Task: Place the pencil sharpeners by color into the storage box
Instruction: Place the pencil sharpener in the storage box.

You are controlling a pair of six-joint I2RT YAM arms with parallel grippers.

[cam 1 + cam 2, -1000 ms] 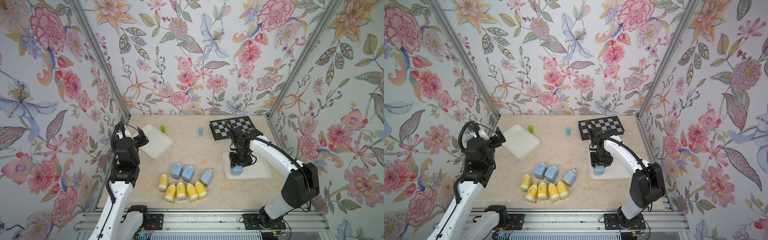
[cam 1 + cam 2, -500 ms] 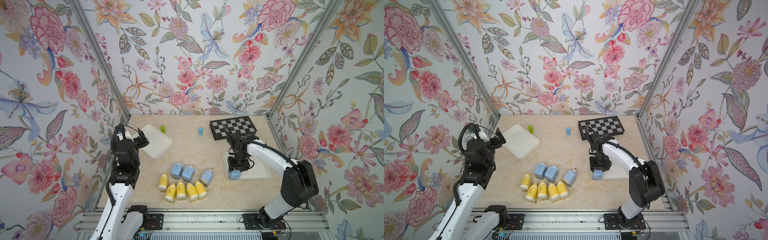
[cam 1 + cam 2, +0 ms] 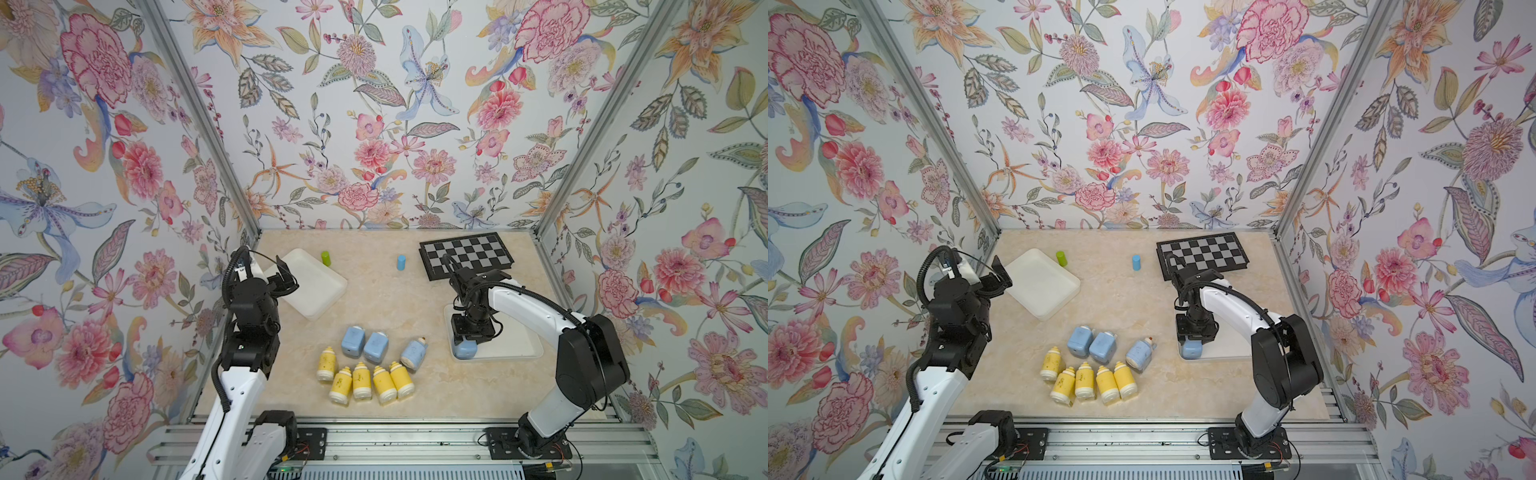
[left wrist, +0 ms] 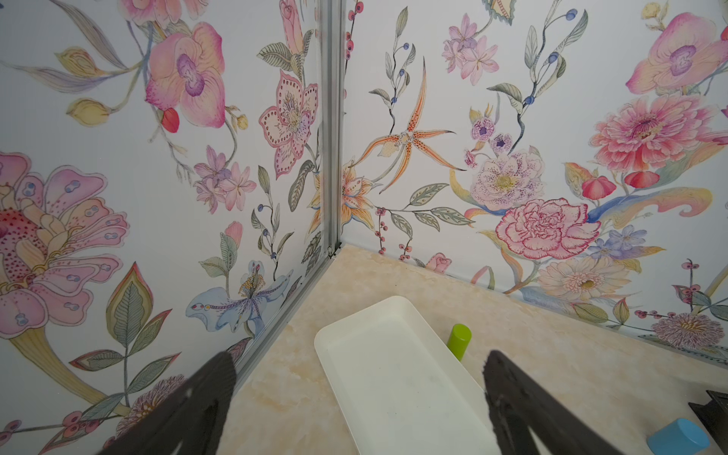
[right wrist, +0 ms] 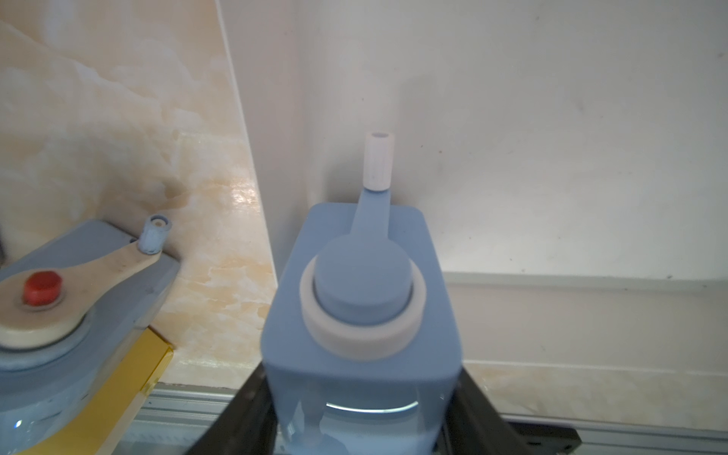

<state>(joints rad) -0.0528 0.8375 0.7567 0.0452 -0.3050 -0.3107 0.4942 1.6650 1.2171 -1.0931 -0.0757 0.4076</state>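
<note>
Firmly, a pale-blue sharpener (image 5: 362, 299) is clamped by the right gripper (image 5: 358, 417), jaws part-closed on its sides, at the 7 o'clock corner of the white tray (image 3: 519, 345) set at 3 o'clock on the table. Three blue sharpeners (image 3: 376, 347) and five yellow sharpeners (image 3: 361, 380) are grouped toward 6 o'clock. The left gripper (image 4: 360, 378) is spread wide and empty above the second tray (image 4: 394, 354) at 10 o'clock.

A: How many pencil sharpeners are there, by kind?

B: I count five yellow bottle-shaped plastic pencil sharpeners (image 3: 325, 363) (image 3: 340, 384) (image 3: 361, 380) (image 3: 383, 384) (image 3: 401, 379) and four pale-blue rounded blocky plastic pencil sharpeners (image 3: 353, 341) (image 3: 375, 347) (image 3: 413, 353) (image 3: 465, 349). That makes nine in all.

A: And the other items?

B: Two shallow white plastic trays (image 3: 320, 289) (image 3: 519, 345); one small green upright cylinder (image 3: 326, 258); one small blue upright cylinder (image 3: 401, 262); one black-and-grey checkered board (image 3: 465, 257). Of my own parts there are two: the left gripper (image 4: 360, 366) and the right gripper (image 5: 358, 405).
</note>
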